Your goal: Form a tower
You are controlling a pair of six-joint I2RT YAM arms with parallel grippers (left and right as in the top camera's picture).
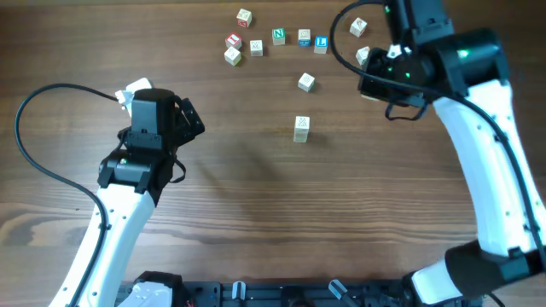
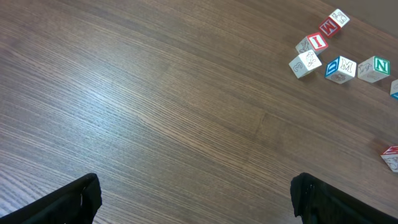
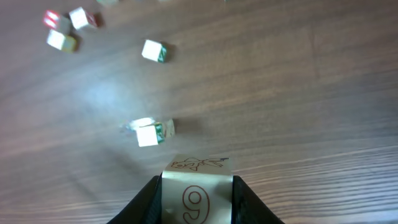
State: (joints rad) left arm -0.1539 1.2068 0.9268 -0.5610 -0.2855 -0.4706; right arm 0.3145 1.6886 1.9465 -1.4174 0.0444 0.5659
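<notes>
The count, kind by kind.
Ten loose cubes (image 1: 306,82), one held cube (image 3: 196,186), one tower (image 1: 300,128), two robot arms (image 1: 128,196).

Layout about the tower (image 1: 301,128), which stood on the table (image 1: 256,188). Just behind it lay a single cube (image 1: 306,82). Farther behind, spreading to its left, lay a scatter of cubes (image 1: 256,48). Behind and to its right, a clamped cube (image 3: 196,200) sat between the fingers of the right gripper (image 3: 198,186).
</notes>
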